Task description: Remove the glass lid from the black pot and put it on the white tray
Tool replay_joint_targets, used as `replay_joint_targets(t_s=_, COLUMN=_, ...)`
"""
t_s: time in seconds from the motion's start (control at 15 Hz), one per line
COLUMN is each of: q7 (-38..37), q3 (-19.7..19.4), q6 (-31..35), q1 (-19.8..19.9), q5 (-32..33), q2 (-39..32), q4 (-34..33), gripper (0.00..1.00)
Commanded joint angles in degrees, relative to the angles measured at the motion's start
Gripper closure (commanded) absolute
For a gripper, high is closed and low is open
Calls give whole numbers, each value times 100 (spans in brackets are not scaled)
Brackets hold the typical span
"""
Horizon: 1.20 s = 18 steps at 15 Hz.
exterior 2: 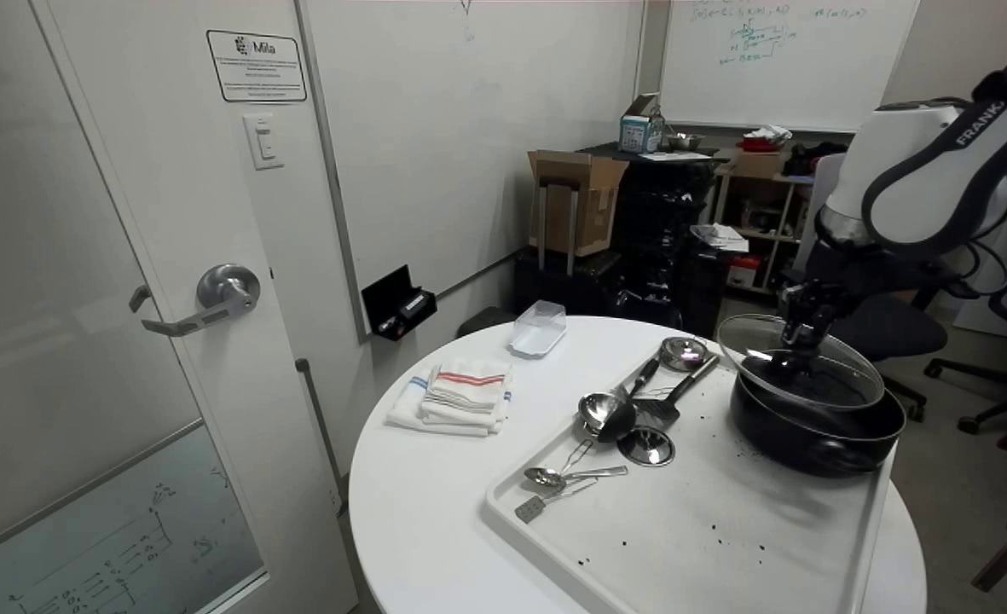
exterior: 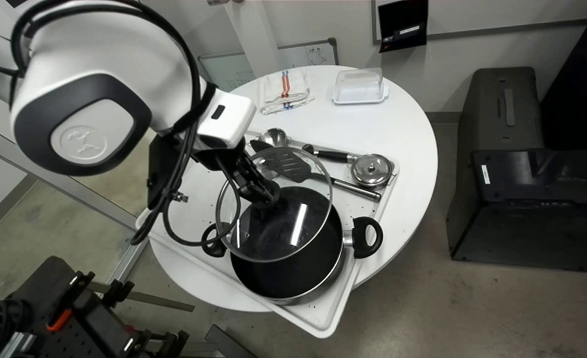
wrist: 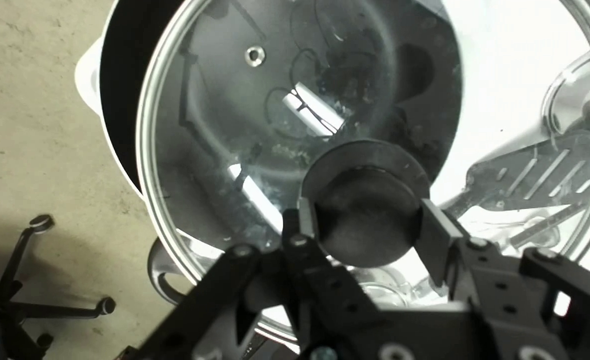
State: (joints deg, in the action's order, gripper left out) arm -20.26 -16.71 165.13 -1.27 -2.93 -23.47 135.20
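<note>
So: my gripper (wrist: 368, 220) pinched on dark knob (wrist: 369, 240) of glass lid (wrist: 275, 125), fingers (wrist: 435, 245) either side. Lid tilted, off-centre over black pot (exterior: 293, 281), part of pot's mouth uncovered; whether low edge touches rim, I cannot tell. Pot stands on white tray (exterior 2: 682, 529), near its corner. Slotted spatula (exterior 2: 659, 413) and small metal spoon (exterior 2: 546, 477) on same tray. Folded towels (exterior 2: 460, 396) on round white table (exterior 2: 413, 512), apart from tray.
</note>
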Motion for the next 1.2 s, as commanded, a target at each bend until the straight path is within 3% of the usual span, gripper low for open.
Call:
replay_joint_targets(t_s=0.0, q7=-139, q3=-89, q6=-31, q1=-400, q5=336, q2=278, q4=118, gripper=75)
replay_joint_targets(t_s=0.67, q7=-565, q3=-86, q6=26, q1=-1908, q5=1388, q2=-97, q4=-62, gripper=75)
replay_joint_targets(t_s=1.13, q7=-696, q3=-47, q6=278, q1=-2718, q5=1755, q2=-739, q4=-219, gripper=75)
